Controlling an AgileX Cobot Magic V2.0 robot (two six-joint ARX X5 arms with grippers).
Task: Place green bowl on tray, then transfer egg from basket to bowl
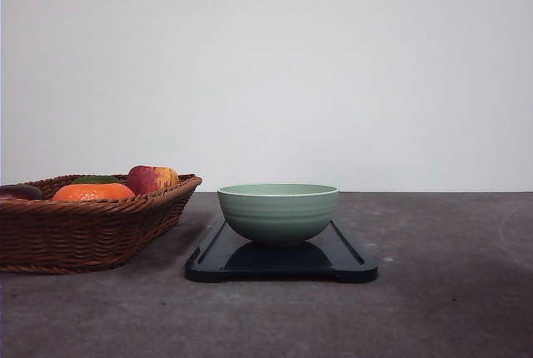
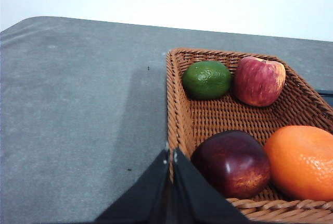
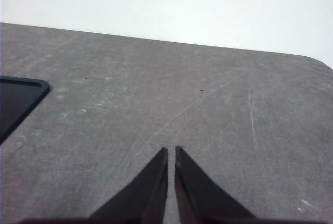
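The green bowl (image 1: 278, 212) stands upright on the dark tray (image 1: 350, 260) in the middle of the table. The brown woven basket (image 1: 83, 229) sits just left of the tray. No egg can be seen among the basket's fruit. In the left wrist view my left gripper (image 2: 170, 153) is shut on nothing, its tips over the basket's rim (image 2: 174, 104) at a corner. In the right wrist view my right gripper (image 3: 171, 151) is shut and empty above bare grey table, with a corner of the tray (image 3: 18, 99) off to one side.
The basket holds a green fruit (image 2: 207, 79), a red apple (image 2: 259, 81), a dark red apple (image 2: 233, 162) and an orange (image 2: 302, 161). Bare grey tabletop (image 1: 450, 275) lies right of the tray. A white wall stands behind the table.
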